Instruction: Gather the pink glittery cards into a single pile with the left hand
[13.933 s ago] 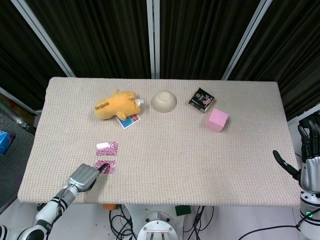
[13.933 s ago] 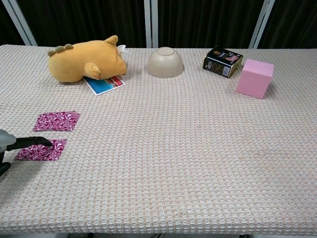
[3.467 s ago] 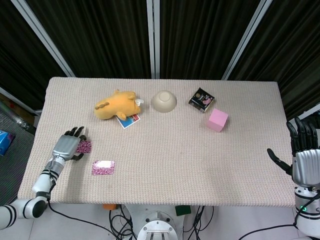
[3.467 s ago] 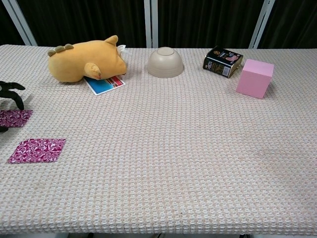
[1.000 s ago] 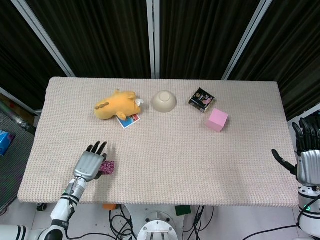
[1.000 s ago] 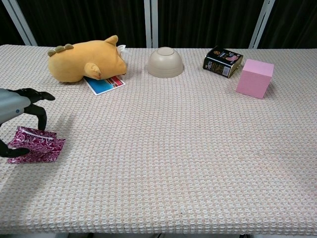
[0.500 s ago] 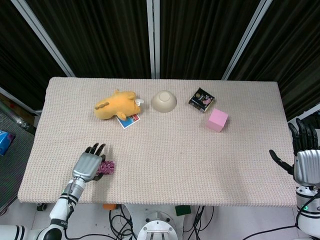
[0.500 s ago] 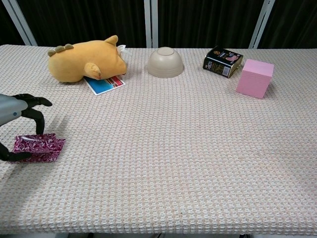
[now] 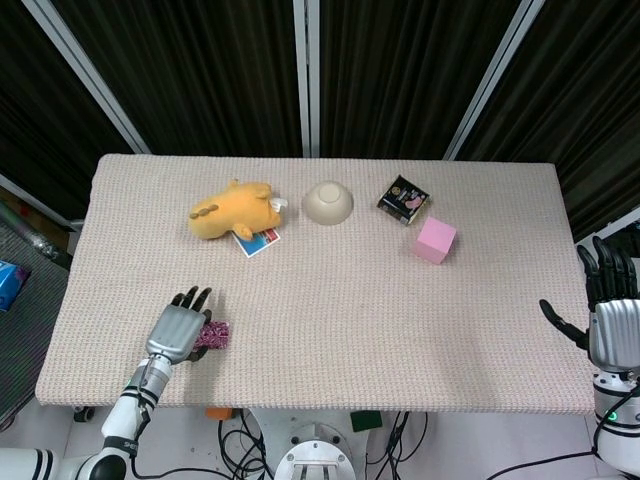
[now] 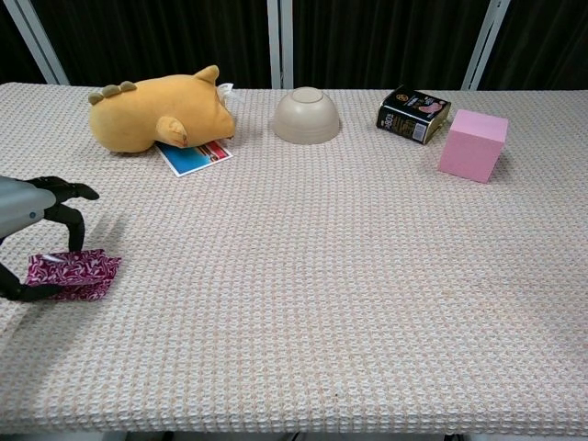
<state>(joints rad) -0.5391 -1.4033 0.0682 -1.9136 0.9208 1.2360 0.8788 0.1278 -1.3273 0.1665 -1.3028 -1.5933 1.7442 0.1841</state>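
While left hand fingers arch over pink cards, grasp unclear; right hand fingers spread.

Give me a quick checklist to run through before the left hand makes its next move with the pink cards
1. Pink glittery cards in one spot, none lying apart: ok.
2. Cards squarely aligned in the pile: cannot tell; the left hand covers part.
3. Left hand's fingers lifted clear of the cards: cannot tell.
4. Pile away from the plush toy and the picture card under it: ok.
5. Right hand off the table, out of the way: ok.
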